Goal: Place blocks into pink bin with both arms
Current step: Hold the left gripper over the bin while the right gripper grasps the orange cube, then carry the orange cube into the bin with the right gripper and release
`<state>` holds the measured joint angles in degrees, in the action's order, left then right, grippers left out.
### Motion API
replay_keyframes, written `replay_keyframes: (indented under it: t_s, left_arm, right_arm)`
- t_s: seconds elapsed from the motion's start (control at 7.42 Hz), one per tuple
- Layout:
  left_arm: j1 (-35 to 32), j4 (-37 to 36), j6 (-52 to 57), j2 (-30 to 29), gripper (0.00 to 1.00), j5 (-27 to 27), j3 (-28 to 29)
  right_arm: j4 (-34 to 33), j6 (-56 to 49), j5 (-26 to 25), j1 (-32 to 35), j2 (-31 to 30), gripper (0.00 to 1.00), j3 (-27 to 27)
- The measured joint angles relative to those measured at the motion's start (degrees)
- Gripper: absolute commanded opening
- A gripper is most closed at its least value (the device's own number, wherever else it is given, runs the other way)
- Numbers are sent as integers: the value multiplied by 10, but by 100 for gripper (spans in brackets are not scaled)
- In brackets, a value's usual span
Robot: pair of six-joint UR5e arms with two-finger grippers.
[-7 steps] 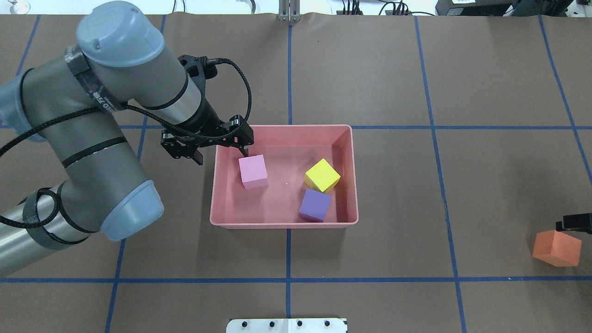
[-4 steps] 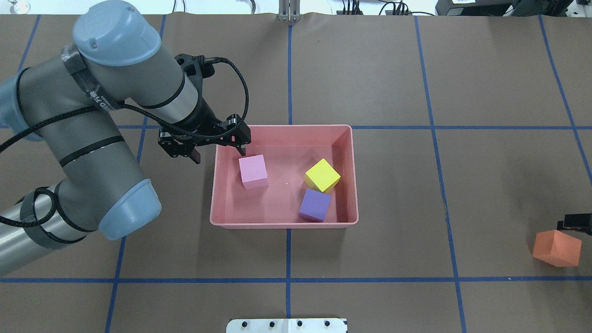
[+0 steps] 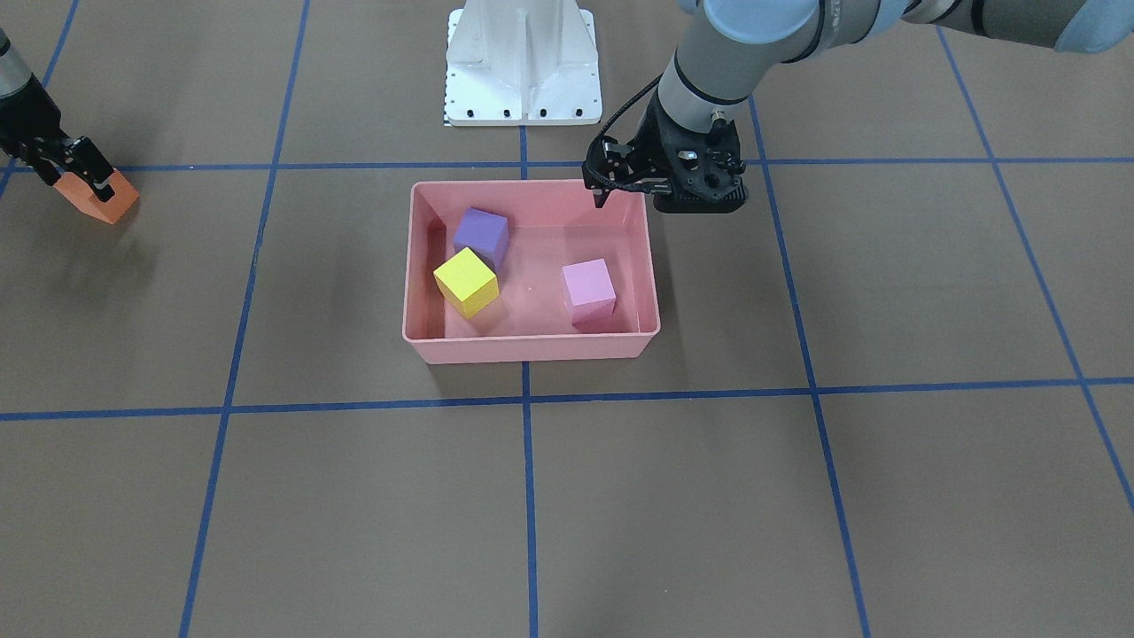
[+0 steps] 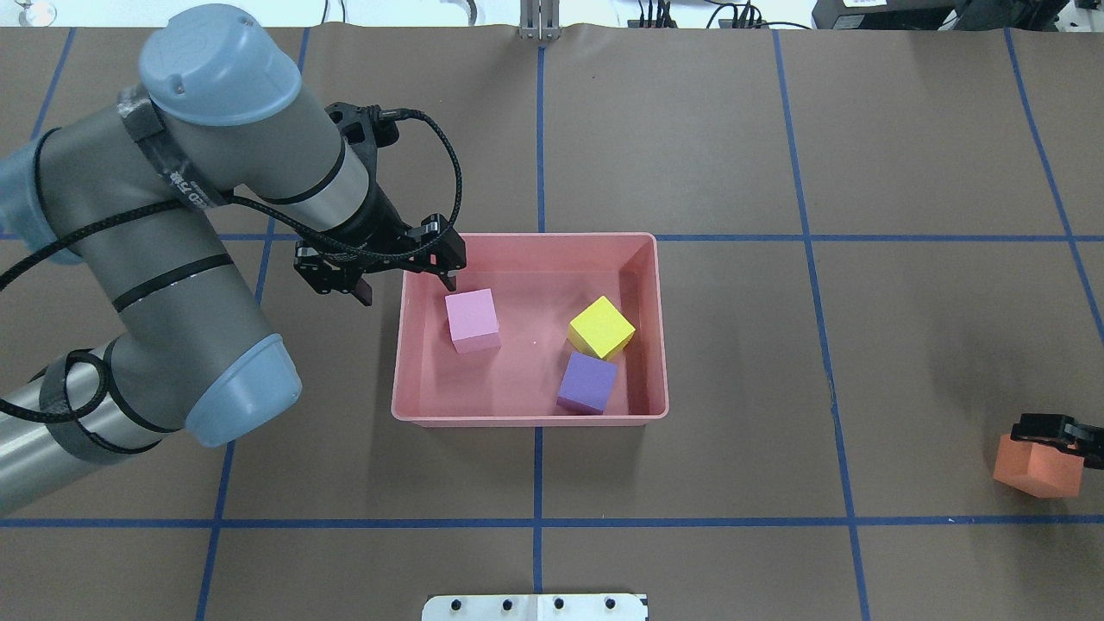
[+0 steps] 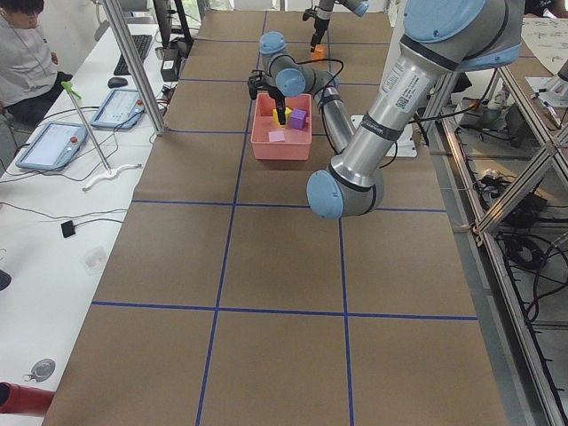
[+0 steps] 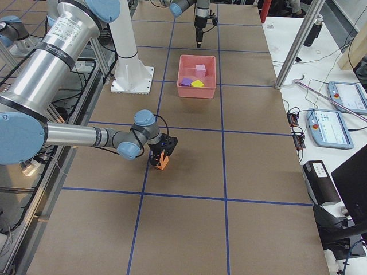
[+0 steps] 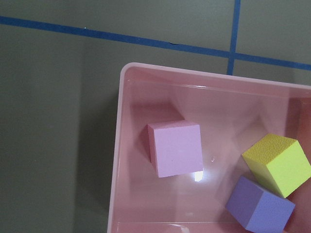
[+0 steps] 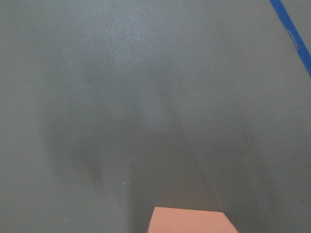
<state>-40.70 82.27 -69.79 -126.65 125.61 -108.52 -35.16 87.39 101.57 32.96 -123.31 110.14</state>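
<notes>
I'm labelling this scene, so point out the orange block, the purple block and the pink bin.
orange block [image 4: 1035,474]: overhead exterior view, on its visible orange face.
purple block [image 4: 587,382]: overhead exterior view, middle of its top face.
pink bin [image 4: 483,421]: overhead exterior view, on its near rim.

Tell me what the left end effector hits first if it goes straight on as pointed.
Likely the rim of the pink bin: the left end effector points down, open, astride its wall near the middle. The light pink cube looks just clear; depth uncertain.
</notes>
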Motion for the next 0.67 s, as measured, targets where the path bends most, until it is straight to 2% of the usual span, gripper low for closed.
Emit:
replay_keyframes:
  t_s: [0.27,0.4,0.54,0.67]
  left_arm:
    - [0,2,0,0,100,-1,3]
    - [1,3,0,1,100,-1,4]
    - [1,3,0,1,100,-1,5]
    - [1,3,0,1,100,-1,5]
  right_arm:
    - [0,2,-19,-29,-12,100,0]
    - [-1,2,-27,-40,-14,92,-1]
    - [-1,2,-37,-52,-15,50,-1]
    - [-1,2,-45,-61,-14,13,-2]
